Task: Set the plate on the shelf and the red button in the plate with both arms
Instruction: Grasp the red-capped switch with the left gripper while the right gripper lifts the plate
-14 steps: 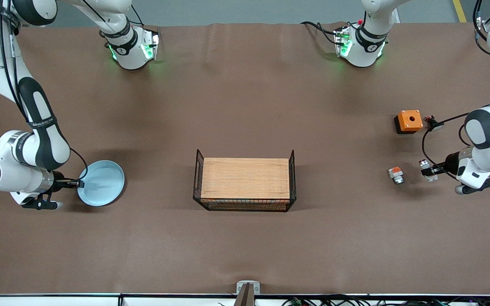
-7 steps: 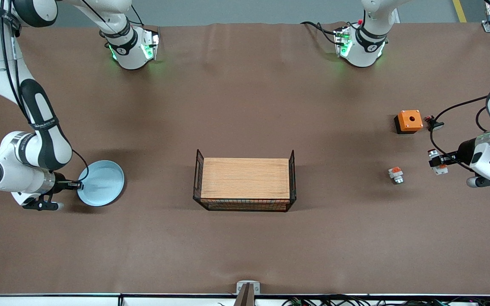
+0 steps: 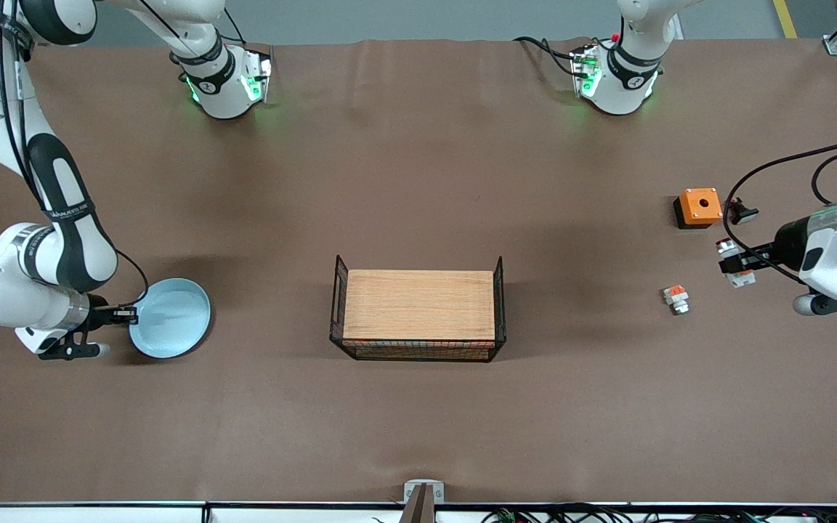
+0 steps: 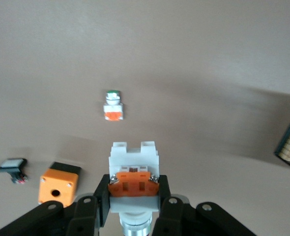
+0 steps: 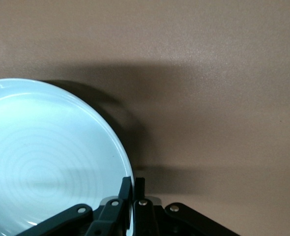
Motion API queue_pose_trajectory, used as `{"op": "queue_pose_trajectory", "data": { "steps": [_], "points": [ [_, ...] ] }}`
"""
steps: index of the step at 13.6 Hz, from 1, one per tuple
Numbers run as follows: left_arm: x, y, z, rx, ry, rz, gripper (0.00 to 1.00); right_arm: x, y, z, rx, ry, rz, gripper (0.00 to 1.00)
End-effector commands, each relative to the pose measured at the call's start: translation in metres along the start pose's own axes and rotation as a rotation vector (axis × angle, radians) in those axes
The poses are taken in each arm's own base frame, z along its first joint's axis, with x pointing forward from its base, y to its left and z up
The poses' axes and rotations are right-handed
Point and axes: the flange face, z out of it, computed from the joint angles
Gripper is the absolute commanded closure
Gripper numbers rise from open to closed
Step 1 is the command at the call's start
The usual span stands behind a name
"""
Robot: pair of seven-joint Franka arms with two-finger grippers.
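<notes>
The round, shallow, pale light-blue plate [image 5: 46,157] with its raised rim fills much of this view, faint concentric rings showing on its glossy inner surface. The right gripper [image 5: 133,194], with black fingers [image 5: 140,191], is clamped on the plate's rim. The plate casts a dark shadow on the matte brown tabletop [image 5: 209,73].

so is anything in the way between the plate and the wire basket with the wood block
Nothing visible. The right gripper holds the plate by its rim, and only bare table lies between it and the wire basket. The left gripper holds the red button.
</notes>
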Motion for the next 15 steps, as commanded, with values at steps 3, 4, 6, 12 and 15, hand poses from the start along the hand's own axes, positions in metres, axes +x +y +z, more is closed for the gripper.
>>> {"op": "queue_pose_trajectory", "data": {
  "steps": [3, 4, 6, 12, 15],
  "points": [
    [-0.023, 0.059, -0.032, 0.029, -0.016, -0.075, 0.99, -0.002, -0.018, -0.077, 0.058, -0.007, -0.005, 1.00],
    [-0.027, 0.068, -0.034, 0.032, -0.016, -0.084, 0.99, -0.005, -0.022, -0.099, 0.074, -0.043, 0.007, 1.00],
    [-0.037, 0.081, -0.035, 0.040, -0.027, -0.088, 0.99, -0.015, -0.042, -0.141, 0.081, -0.111, 0.083, 1.00],
    [-0.070, 0.122, -0.041, 0.058, -0.049, -0.145, 0.99, -0.078, -0.167, -0.284, 0.019, -0.184, 0.353, 1.00],
    [-0.090, 0.154, -0.053, 0.029, -0.037, -0.217, 0.99, -0.124, -0.264, -0.338, 0.009, -0.198, 0.589, 1.00]
  ]
}}
